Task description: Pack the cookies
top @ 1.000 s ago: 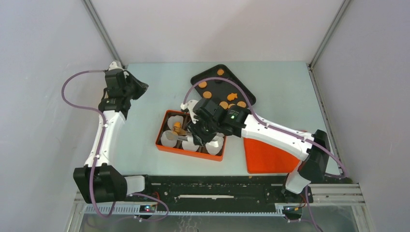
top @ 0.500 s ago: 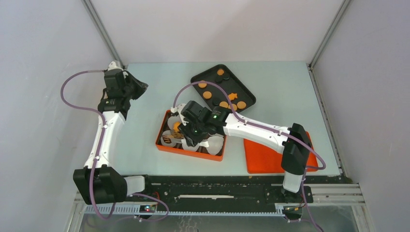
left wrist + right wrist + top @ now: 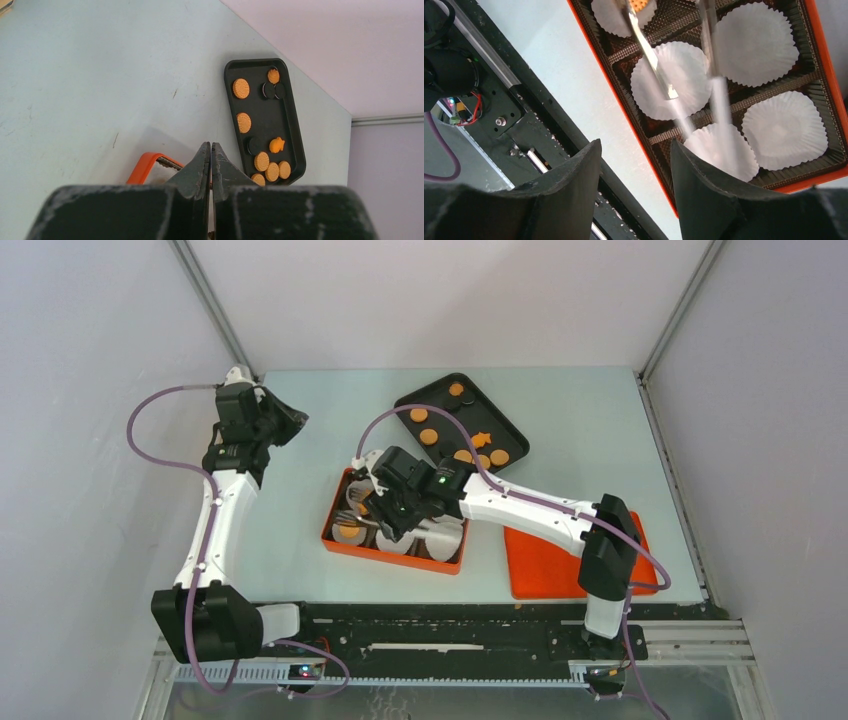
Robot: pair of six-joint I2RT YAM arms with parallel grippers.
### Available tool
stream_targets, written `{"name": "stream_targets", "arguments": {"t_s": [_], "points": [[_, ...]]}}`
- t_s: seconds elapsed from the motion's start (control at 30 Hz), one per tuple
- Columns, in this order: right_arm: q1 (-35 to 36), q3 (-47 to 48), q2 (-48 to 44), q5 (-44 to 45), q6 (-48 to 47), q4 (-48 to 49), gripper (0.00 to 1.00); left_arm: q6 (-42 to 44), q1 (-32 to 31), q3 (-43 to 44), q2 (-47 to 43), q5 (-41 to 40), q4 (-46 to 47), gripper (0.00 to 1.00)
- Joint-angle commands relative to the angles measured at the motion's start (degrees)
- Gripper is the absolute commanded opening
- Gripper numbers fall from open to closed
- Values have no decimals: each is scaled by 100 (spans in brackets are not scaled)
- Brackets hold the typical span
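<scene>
Several cookies lie on a black tray at the back; they also show in the left wrist view. An orange box holds white paper liners. My right gripper hovers over the box's left half, above loose metal tongs. Its fingers stand apart, and nothing is between them. A cookie sits at the tongs' tips in a liner, and one shows in the near-left liner. My left gripper is shut and empty at the far left.
An orange lid lies flat right of the box, partly under my right arm. The black rail runs along the table's near edge just below the box. The cell's walls close in on the left, back and right.
My right arm has moved slightly left and down over the box. A cookie now shows in the near-left liner. My left arm has not moved.
</scene>
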Motion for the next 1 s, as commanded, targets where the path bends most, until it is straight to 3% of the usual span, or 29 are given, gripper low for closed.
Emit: {"name": "stream_targets", "arguments": {"t_s": [0.0,0.07,0.17,0.33,0.5,0.97], "points": [[54,200,-246,136,-20,289,59,93,-1,152,-118,133,82,7],[14,76,-400,313,-98,411,60,89,3,155,-128,154,82,7],[-99,-31,-338,337,-144,294,69,61,3,162,-129,182,82,7],[-183,-478,-189,915,-227,413,70,43,3,129,-165,237,84,6],[-492,-446,268,1034,-273,580,62,-3,-4,73,-134,347,210,6],[-766,132,1197,1395,-976,715,59,58,2,-6,12,364,222,5]]}}
